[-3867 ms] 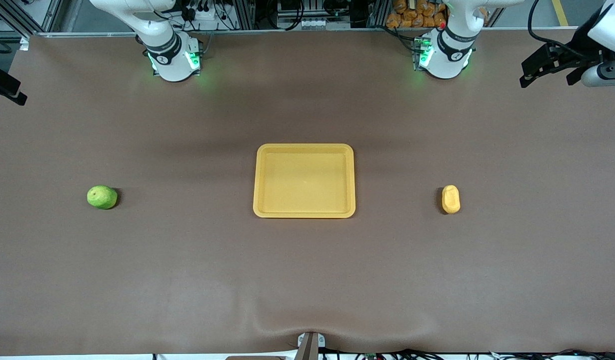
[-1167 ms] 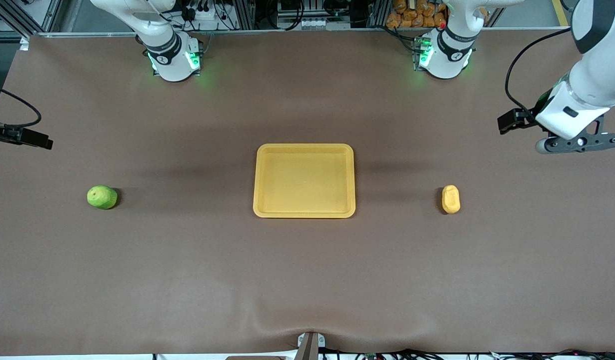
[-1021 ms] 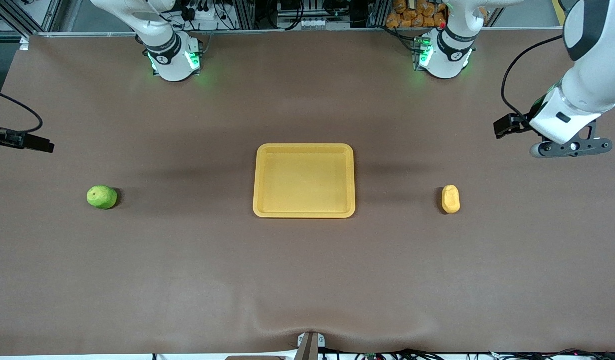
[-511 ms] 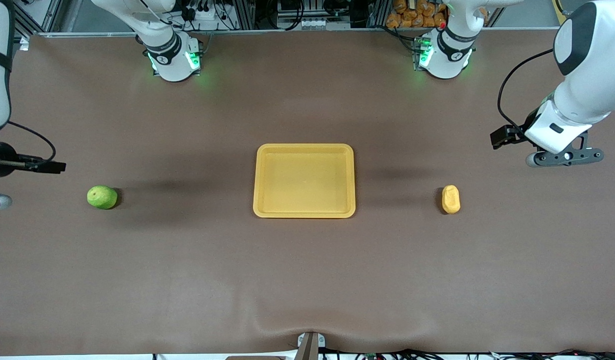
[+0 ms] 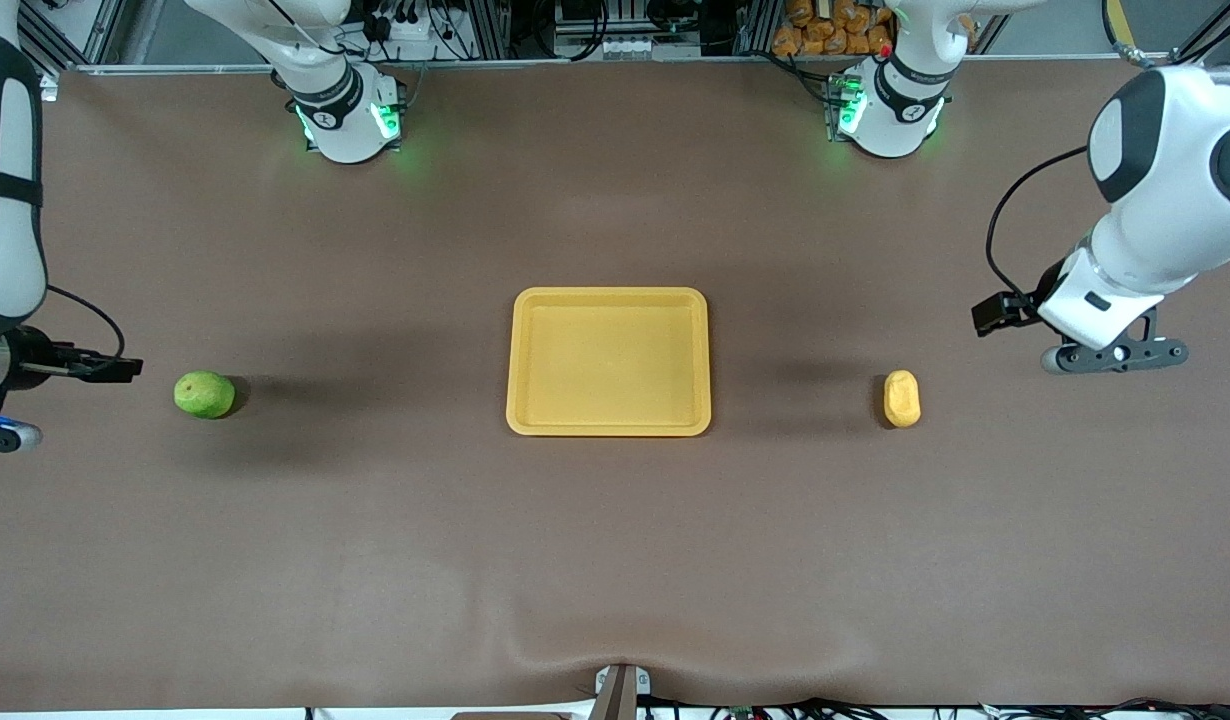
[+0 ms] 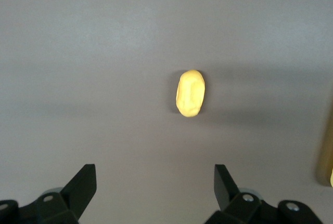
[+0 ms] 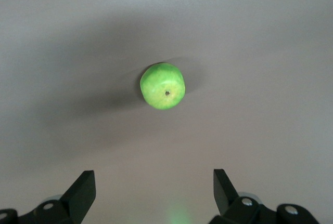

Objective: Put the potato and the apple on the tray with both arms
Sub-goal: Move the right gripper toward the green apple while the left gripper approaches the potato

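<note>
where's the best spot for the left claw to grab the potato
Probably across the potato's narrow middle, coming straight down from above. It lies flat on the table, long and blunt-ended, with bare cloth on both long sides, so the open left claw should span the short width.

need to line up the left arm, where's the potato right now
In the front view the potato lies on the table toward the left arm's end, apart from the tray and level with its nearer edge; the left wrist view shows it ahead of the open end effector.

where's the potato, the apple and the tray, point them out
potato [image 5: 902,398], front view, middle of its top.
apple [image 5: 204,394], front view, middle of its green skin.
tray [image 5: 609,294], front view, rim nearest the robots' bases.
</note>
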You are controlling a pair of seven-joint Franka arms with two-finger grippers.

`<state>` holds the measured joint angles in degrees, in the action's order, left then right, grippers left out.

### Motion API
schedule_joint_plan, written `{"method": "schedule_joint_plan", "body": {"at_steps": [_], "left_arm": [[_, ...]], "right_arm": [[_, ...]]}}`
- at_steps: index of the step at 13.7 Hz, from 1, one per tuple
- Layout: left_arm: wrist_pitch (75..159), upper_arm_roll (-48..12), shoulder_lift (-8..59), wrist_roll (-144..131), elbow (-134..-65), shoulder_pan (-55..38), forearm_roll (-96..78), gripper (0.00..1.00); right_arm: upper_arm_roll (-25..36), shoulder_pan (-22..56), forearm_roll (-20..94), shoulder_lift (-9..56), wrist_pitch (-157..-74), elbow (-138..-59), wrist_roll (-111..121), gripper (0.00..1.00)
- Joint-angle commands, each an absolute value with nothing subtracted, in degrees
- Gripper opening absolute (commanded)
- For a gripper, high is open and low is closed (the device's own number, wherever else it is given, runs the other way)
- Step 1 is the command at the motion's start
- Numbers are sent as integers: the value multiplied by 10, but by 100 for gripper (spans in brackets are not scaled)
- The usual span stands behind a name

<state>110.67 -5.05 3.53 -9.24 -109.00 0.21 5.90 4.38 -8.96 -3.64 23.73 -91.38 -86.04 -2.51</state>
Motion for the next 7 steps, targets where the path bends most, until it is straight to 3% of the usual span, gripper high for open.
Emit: {"method": "schedule_joint_plan", "body": {"at_steps": [1, 7], "left_arm": [[1142, -55, 55, -91, -1092, 11, 70, 100], [1184, -57, 104, -120, -1092, 1, 71, 100]], "right_arm": [[37, -108, -28, 229, -957, -907, -18, 100], [37, -118, -13, 233, -1054, -977, -17, 100]]}}
